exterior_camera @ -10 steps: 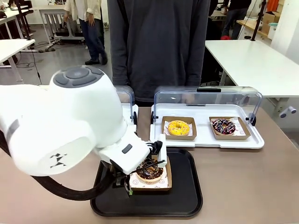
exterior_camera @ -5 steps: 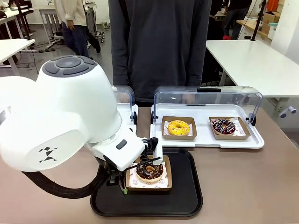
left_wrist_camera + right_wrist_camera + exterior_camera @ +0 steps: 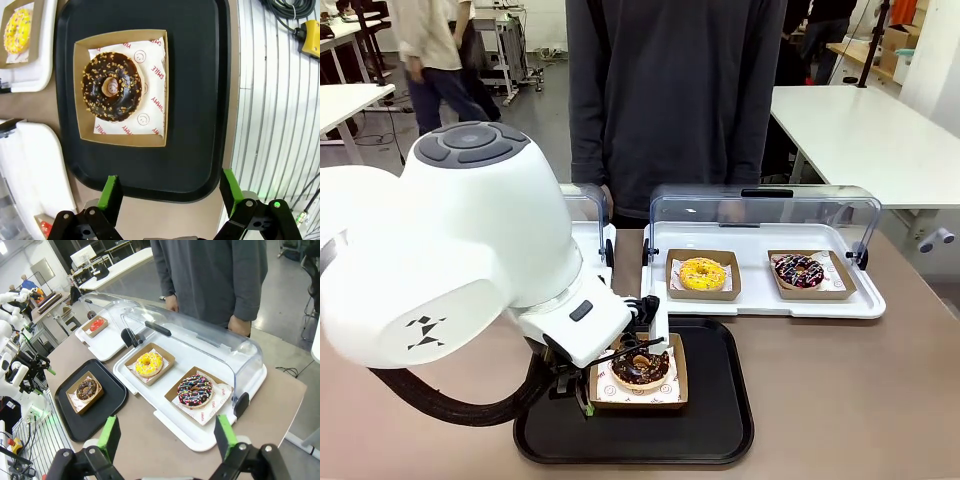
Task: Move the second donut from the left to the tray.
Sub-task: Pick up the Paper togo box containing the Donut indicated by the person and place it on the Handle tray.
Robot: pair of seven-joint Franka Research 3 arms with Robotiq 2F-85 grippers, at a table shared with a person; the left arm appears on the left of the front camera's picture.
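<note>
Chocolate donut [image 3: 112,86] is seated in its holder on the tray [image 3: 200,100], ahead of the spread, empty left gripper [image 3: 170,192].

Left arm raised and swung back, left hand [image 3: 167,192] lifted clear of dark chocolate-glazed ring donut with tan crumbs [image 3: 640,367]; brown cardboard holder [image 3: 639,394] still in place on black rimmed tray [image 3: 725,440].

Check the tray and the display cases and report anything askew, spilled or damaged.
Nothing stands out. The chocolate crumb donut sits whole in its cardboard holder, flat on the black tray, no crumbs spilled. The yellow donut and sprinkled donut sit squarely in their holders.
</note>
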